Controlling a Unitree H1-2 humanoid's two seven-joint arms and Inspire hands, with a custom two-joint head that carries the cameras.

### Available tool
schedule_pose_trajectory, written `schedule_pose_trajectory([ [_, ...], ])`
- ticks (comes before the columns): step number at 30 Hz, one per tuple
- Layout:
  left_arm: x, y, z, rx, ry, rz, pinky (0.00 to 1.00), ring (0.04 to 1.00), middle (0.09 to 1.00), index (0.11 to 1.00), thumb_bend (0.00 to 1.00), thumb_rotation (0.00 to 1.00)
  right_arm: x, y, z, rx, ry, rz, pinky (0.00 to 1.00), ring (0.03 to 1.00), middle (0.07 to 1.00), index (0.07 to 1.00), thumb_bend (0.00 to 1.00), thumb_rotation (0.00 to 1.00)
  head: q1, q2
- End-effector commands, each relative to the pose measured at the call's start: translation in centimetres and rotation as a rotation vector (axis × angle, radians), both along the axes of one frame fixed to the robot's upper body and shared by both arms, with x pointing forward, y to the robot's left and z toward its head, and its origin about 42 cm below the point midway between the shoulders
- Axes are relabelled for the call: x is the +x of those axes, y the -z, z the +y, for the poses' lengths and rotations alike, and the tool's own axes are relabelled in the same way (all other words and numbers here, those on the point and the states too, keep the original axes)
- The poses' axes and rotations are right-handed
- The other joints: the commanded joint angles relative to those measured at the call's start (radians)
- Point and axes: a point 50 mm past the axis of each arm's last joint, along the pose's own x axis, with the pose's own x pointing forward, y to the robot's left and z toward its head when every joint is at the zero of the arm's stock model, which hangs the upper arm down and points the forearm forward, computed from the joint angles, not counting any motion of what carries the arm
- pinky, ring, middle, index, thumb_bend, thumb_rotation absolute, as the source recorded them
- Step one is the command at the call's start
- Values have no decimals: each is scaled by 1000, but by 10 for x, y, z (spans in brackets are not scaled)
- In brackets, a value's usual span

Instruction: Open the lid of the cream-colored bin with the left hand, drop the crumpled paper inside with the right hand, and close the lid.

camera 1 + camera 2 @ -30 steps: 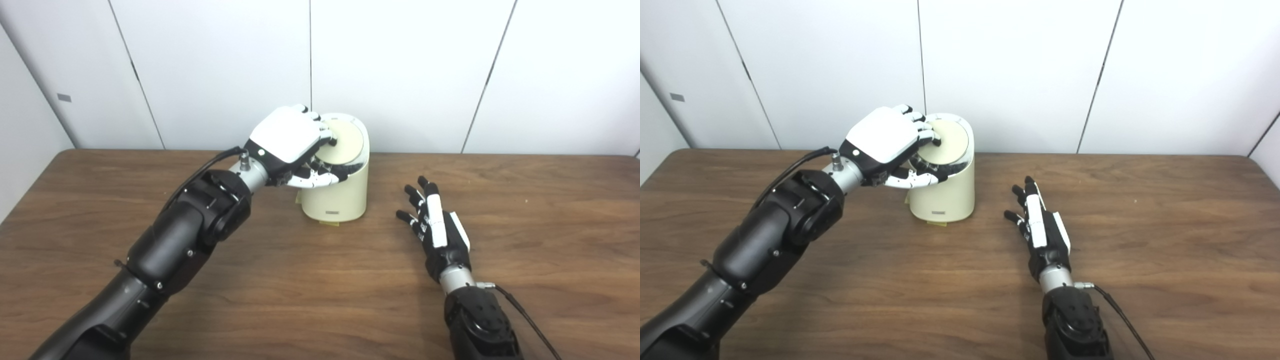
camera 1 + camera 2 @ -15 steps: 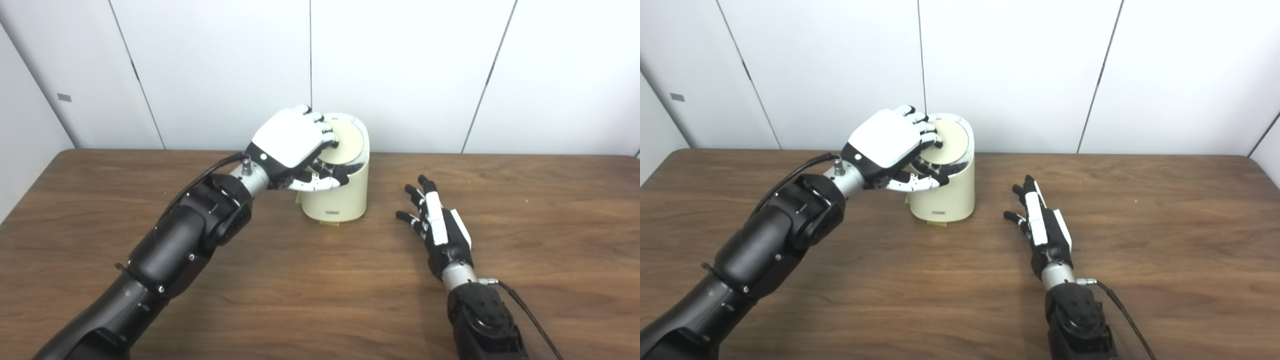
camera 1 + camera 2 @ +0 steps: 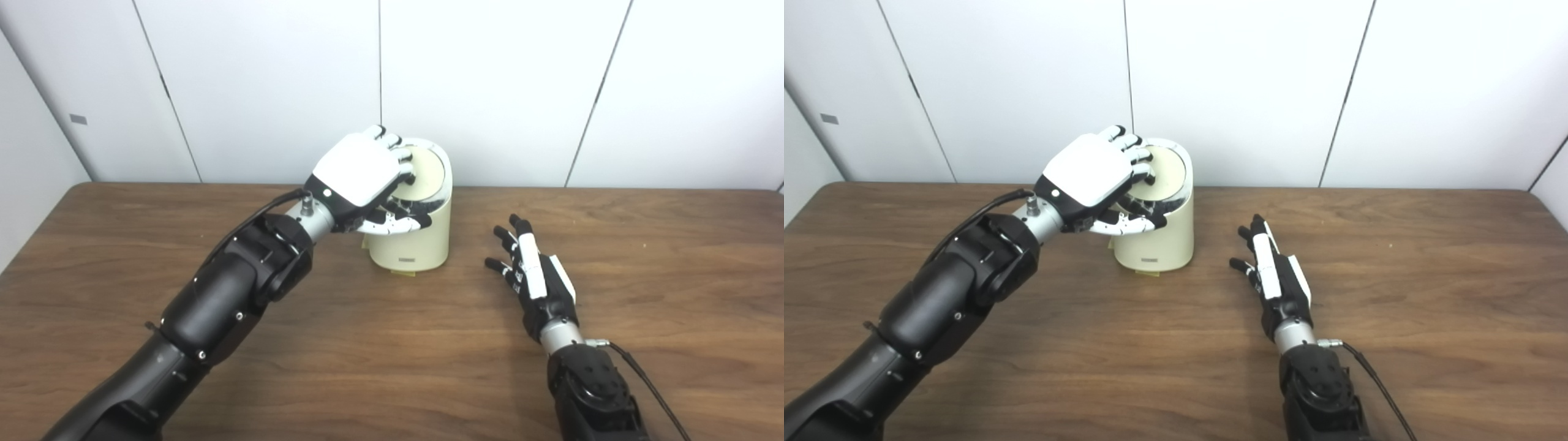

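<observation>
The cream-colored bin (image 3: 410, 242) stands at the back middle of the table, near the wall. Its round lid (image 3: 430, 173) sits on top with a dark gap showing along the front edge. My left hand (image 3: 358, 171) is over the bin's left side. Its fingertips (image 3: 405, 174) are curled onto the lid, and its thumb lies across the front just under the rim, so the lid's edge is pinched between them. My right hand (image 3: 536, 282) hovers over the table to the right of the bin, open and holding nothing. No crumpled paper is in sight.
The brown wooden table (image 3: 392, 361) runs up to the white panelled wall (image 3: 490, 86) right behind the bin. A small yellow marker (image 3: 404, 274) peeks out from under the bin's front. A cable (image 3: 643, 386) trails from my right wrist.
My left hand has barely moved, its fingers less tightly curled. My right hand has barely moved.
</observation>
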Motion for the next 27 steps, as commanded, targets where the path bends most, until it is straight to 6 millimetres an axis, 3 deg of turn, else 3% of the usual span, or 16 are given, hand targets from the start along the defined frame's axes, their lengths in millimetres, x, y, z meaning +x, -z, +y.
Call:
schedule_pose_trajectory([
  [1,-3,9,-2,53,26,40,955,932,879,724,547,1000,5,-19,-1,7,1,-61,978,988,931,1000,613,1000,-2,-1],
  [12,-10,-12,8,-73,-7,89,933,891,836,754,517,997,7,-19,0,42,-9,-62,985,985,939,984,609,1000,13,-8],
  [14,-13,-18,16,-171,10,59,860,849,815,783,490,959,7,-18,1,48,-17,-60,988,984,939,981,612,1000,9,-9],
  [15,-14,-20,20,-224,19,40,783,807,803,814,478,875,7,-17,1,53,-20,-58,995,986,941,980,616,1000,9,-9],
  [19,-18,-32,37,-430,14,22,693,777,816,878,444,771,6,-17,2,61,-23,-52,1000,992,943,983,617,1000,7,-7],
  [23,-20,-40,53,-670,12,79,697,814,858,906,411,728,6,-16,0,57,-17,-46,996,992,948,989,614,1000,3,-10],
  [27,-23,-41,69,-872,10,146,794,890,927,976,382,796,5,-14,0,60,-15,-46,992,990,949,995,621,1000,1,-14],
])
